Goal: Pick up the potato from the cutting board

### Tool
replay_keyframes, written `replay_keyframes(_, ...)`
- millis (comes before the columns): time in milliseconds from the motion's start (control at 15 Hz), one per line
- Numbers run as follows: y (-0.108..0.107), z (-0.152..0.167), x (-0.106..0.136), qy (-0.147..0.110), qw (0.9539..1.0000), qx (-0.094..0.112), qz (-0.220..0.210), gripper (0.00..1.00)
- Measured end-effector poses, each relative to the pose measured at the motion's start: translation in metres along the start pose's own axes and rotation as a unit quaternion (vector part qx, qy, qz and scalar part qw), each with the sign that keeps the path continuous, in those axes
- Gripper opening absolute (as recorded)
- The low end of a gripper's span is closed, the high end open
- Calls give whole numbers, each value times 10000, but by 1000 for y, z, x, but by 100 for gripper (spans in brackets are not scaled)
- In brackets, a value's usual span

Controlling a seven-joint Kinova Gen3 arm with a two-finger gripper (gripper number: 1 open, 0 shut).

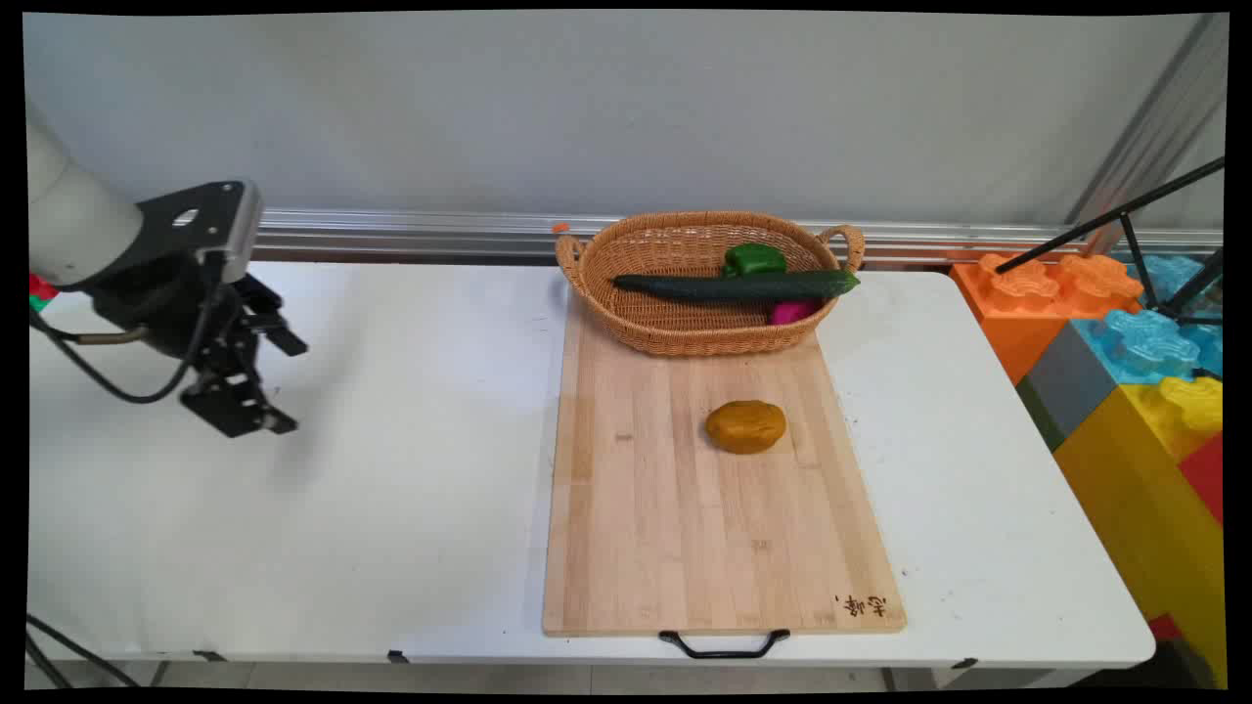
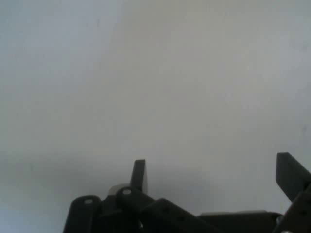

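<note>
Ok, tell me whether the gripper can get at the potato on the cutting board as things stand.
Probably yes. The potato lies alone on the cutting board, uncovered from above; the open gripper is off to the left over bare table.

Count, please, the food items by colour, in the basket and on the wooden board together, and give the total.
Green: 2, the cucumber and the pepper, both in the basket
Pink: 1, the pink item in the basket, partly hidden
Brown: 1, the potato on the cutting board
Total: 4
</note>
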Motion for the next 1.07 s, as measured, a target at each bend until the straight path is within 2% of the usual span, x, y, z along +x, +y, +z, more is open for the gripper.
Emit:
replay_keyframes(200,5,3,26,436,9989,-113,-94,100)
replay_keyframes(333,11,3,51,732,9970,-160,-170,100)
replay_keyframes(533,23,4,96,1013,9944,-173,-242,100)
replay_keyframes(733,33,9,138,1151,9932,-56,-189,100)
replay_keyframes(1067,46,28,200,1224,9923,159,-2,100)
